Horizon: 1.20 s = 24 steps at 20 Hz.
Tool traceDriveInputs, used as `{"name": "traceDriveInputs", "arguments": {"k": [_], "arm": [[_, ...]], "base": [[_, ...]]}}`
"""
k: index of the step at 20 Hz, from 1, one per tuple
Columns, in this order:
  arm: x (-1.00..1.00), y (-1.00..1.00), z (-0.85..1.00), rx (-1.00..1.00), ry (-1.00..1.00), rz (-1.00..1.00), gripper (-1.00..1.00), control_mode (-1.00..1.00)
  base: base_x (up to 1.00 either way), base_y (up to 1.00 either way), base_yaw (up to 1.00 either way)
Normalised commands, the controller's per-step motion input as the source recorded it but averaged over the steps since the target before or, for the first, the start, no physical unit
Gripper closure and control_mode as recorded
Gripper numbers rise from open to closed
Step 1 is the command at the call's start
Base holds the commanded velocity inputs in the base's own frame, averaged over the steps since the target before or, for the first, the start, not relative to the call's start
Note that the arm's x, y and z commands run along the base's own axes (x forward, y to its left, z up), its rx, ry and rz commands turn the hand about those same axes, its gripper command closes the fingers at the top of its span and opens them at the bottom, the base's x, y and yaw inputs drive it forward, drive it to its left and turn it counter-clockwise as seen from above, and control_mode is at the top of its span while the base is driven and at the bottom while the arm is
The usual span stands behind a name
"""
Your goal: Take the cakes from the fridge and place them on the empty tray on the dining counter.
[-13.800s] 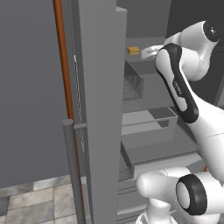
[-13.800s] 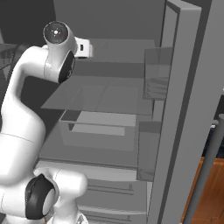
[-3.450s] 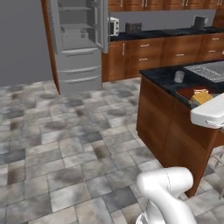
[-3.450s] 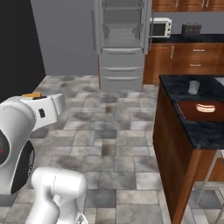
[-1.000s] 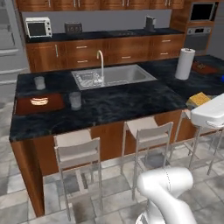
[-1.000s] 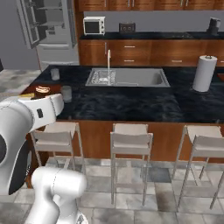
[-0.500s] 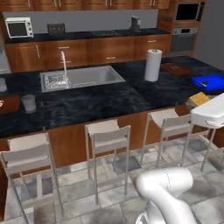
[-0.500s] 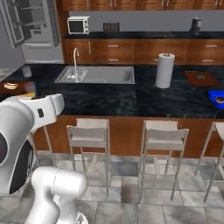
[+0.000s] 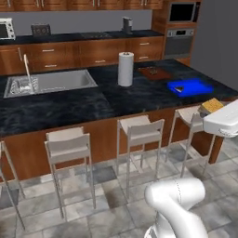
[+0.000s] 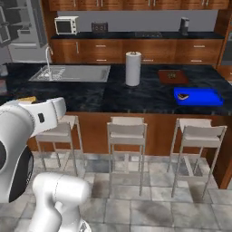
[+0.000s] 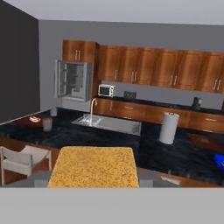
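My gripper (image 11: 93, 178) is shut on an orange-tan square cake (image 11: 92, 165), which sits between grey fingers (image 11: 154, 177). The same cake (image 9: 212, 105) shows at the hand on the right edge of the left base view, held in the air in front of the dining counter (image 9: 69, 109). The blue tray (image 9: 190, 87) lies on the counter's right end with a dark brown cake wedge (image 9: 179, 88) on its left part. From the right base view the tray (image 10: 199, 97) and wedge (image 10: 182, 96) sit far right. The grey fridge (image 11: 73, 81) stands open at the far back.
A white paper towel roll (image 9: 124, 69) stands mid-counter, with a reddish-brown board (image 9: 154, 72) behind the tray. The sink (image 9: 49, 81) and curved faucet (image 9: 27, 65) are at left. Several white-seated stools (image 9: 139, 132) line the counter's near side. Wooden cabinets, a microwave (image 10: 66, 25) and an oven (image 9: 181, 14) run along the back wall.
The base has driven rightward along the counter, so the whole scene has slid left and the blue tray has come closer. The orange-tan cake stays in the gripper.
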Motion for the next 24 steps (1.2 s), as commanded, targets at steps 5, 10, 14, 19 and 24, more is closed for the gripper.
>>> {"name": "traceDriveInputs", "arguments": {"k": [5,10,14,19,24], "arm": [[0.00,0.00,0.00,0.00,0.00,0.00,1.00,1.00],[0.00,0.00,0.00,0.00,0.00,0.00,1.00,1.00],[0.00,0.00,0.00,0.00,0.00,0.00,1.00,1.00],[0.00,0.00,0.00,0.00,0.00,0.00,1.00,1.00],[0.00,0.00,0.00,0.00,0.00,0.00,1.00,1.00]], "base": [[0.00,-1.00,0.00],[0.00,-1.00,0.00],[0.00,-1.00,0.00],[0.06,-1.00,0.00],[0.40,-1.00,0.08]]}}
